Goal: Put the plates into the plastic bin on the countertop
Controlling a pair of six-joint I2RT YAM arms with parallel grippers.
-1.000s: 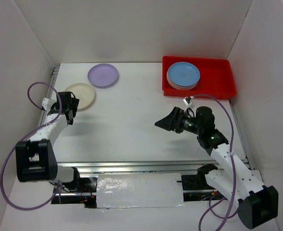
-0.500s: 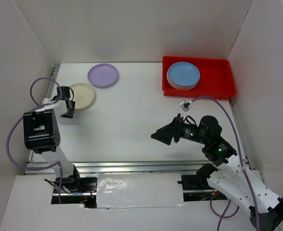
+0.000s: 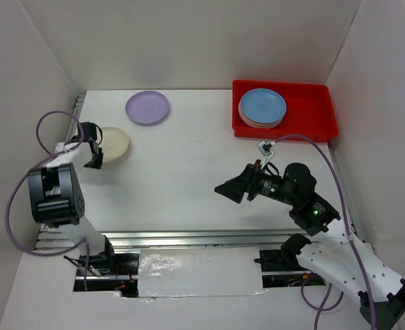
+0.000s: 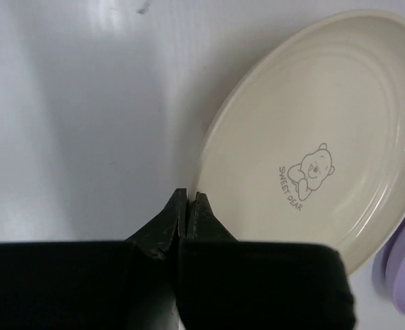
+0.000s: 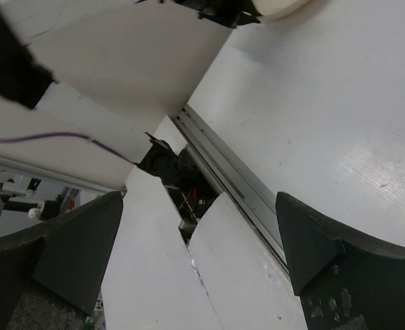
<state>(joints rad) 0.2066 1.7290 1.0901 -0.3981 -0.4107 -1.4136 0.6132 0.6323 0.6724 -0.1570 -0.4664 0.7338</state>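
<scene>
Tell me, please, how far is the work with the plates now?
Done: a stack of plates, blue on top, sits in the red bin. In hand: the left gripper is shut at the cream plate's rim and is lifting it. The right gripper is open and empty. Left: the purple plate is on the table.

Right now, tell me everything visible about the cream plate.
The cream plate is small, round, matte plastic with a raised ringed rim and a printed bear captioned SWEET DEAR inside. It is face up, empty, tilted, being lifted off the white countertop at its left side, outside the red bin. The left gripper, shut, holds its rim.
</scene>
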